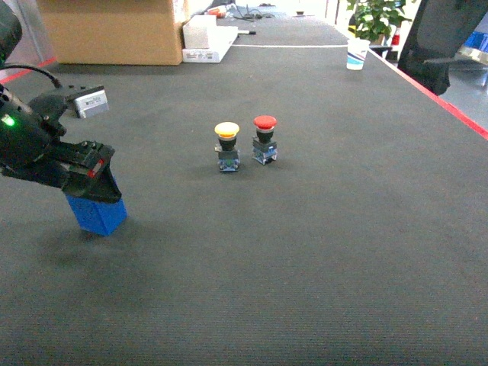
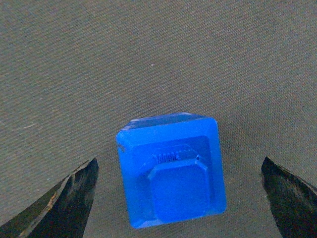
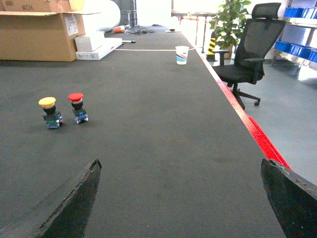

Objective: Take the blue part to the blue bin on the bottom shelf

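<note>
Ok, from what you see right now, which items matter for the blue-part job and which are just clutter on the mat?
Job items:
- blue part, between the open fingers of the left gripper
- blue bin and bottom shelf: at the racking far off on the right

Clutter:
- yellow push button
- red push button
- cardboard box
- paper cup
- office chair

— Where is this?
— A workshop or lab: a long dark-matted bench [image 3: 163, 148], cardboard box [image 3: 37, 29], office chair [image 3: 247, 54], potted plant [image 3: 225, 20], blue bins [image 3: 297, 12] on racking.
</note>
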Robot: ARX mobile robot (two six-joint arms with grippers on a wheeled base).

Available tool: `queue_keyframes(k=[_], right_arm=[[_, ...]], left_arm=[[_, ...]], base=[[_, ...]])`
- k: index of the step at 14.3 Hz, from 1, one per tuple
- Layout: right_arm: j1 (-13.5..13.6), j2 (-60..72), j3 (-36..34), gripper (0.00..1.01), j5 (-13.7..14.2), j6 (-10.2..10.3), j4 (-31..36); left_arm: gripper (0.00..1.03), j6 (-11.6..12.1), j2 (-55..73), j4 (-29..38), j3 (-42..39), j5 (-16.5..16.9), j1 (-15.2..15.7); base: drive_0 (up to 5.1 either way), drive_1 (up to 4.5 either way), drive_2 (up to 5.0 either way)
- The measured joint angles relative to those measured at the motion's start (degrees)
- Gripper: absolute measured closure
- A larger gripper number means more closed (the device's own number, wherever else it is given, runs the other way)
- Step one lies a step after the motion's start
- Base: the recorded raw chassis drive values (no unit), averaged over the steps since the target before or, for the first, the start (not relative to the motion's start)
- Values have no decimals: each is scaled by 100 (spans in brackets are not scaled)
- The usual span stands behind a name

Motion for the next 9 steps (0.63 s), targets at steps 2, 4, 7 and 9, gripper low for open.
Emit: queue_keyframes(k=[2, 4, 7, 9], right_arm=[[0, 0, 0, 3, 2, 0, 0], [0, 0, 0, 3, 2, 0, 0], [0, 0, 0, 3, 2, 0, 0], [0, 0, 0, 3, 2, 0, 0]], left_arm=[[5, -2, 136, 96, 39, -83, -39], [7, 2, 205, 374, 59, -258, -92], [45, -22, 247, 433, 55, -457, -160], [58, 46, 247, 490, 50, -605, -179]], base=[[0, 0, 0], [0, 0, 0], [0, 0, 0], [0, 0, 0]])
